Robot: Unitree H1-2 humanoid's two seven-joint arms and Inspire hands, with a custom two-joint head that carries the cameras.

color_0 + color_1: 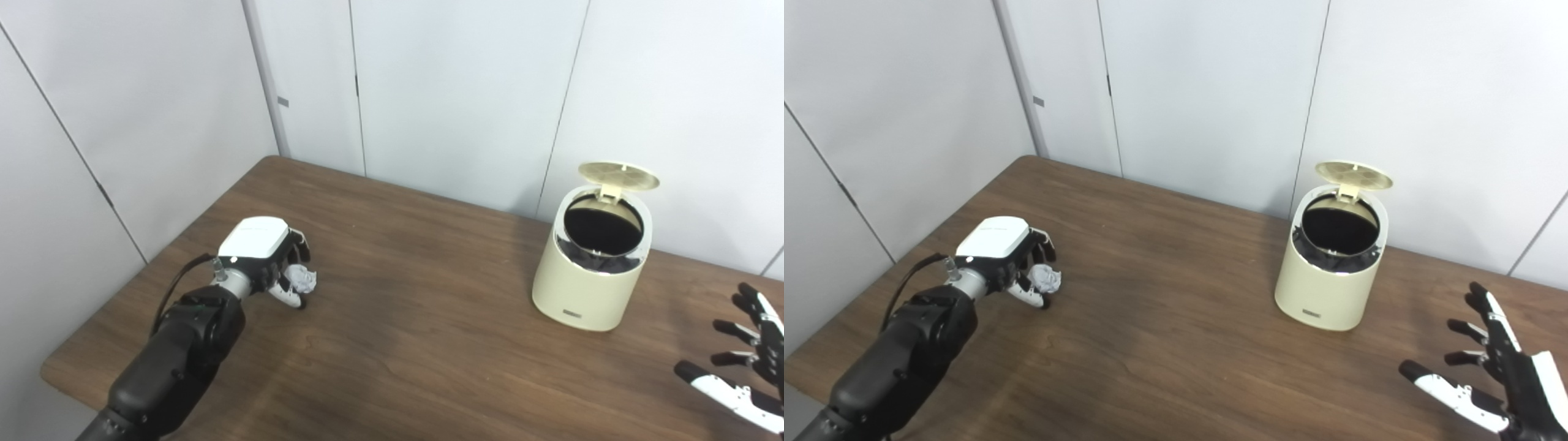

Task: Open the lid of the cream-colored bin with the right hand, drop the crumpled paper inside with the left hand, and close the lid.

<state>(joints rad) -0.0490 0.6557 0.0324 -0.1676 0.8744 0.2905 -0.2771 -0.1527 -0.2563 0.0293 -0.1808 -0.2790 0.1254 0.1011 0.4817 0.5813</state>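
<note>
The cream-colored bin (582, 278) stands at the right of the table, its round lid (618, 175) tipped up and back on the hinge, the dark inside showing. At the left of the table my left hand (264, 257) is curled around the crumpled paper (302, 279), a small grey-white ball lying on the wood between fingers and thumb, not yet gripped. My right hand (1494, 367) hovers at the lower right corner, well to the right of the bin, with its fingers spread and nothing in it.
The brown wooden table (416, 343) runs from the left edge to the right. White wall panels (465, 92) close in behind it, right at the back of the bin.
</note>
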